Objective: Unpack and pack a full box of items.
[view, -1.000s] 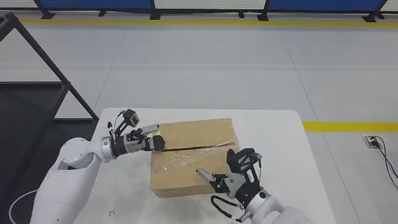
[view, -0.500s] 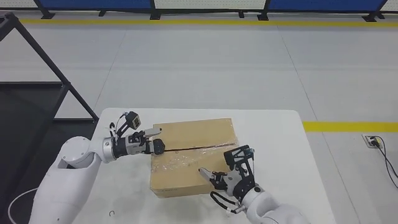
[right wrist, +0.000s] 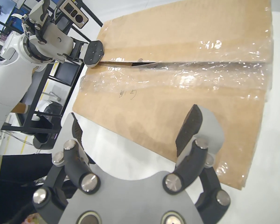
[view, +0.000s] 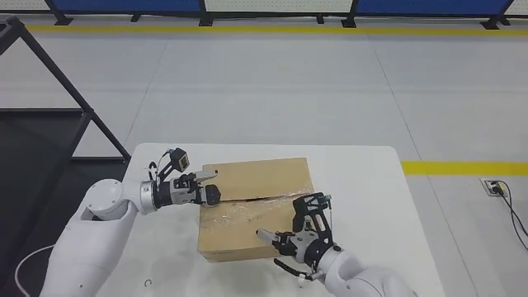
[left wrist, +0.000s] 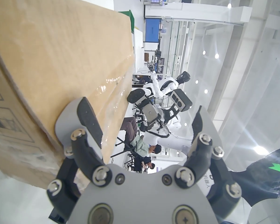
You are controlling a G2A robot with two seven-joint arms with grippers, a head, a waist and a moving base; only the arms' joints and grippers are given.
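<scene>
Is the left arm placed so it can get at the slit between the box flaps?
Probably yes. The left gripper is open at the box end, one finger pad right at the slit, where the tape looks split. The right gripper is at the near edge, clear.

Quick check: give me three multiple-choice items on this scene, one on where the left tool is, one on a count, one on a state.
1. Where is the left tool?
A. At the end of the box's taped seam.
B. On the floor.
C. Inside the box.
2. How many boxes stand on the table?
A. Three.
B. One.
C. Two.
3. The right tool is:
A. Shut on tape.
B. Shut on a flap.
C. Open, empty.
Answers: 1 A, its pad sits by the seam's end; 2 B, a single cardboard box shows; 3 C, its fingers stand apart, nothing between.
</scene>
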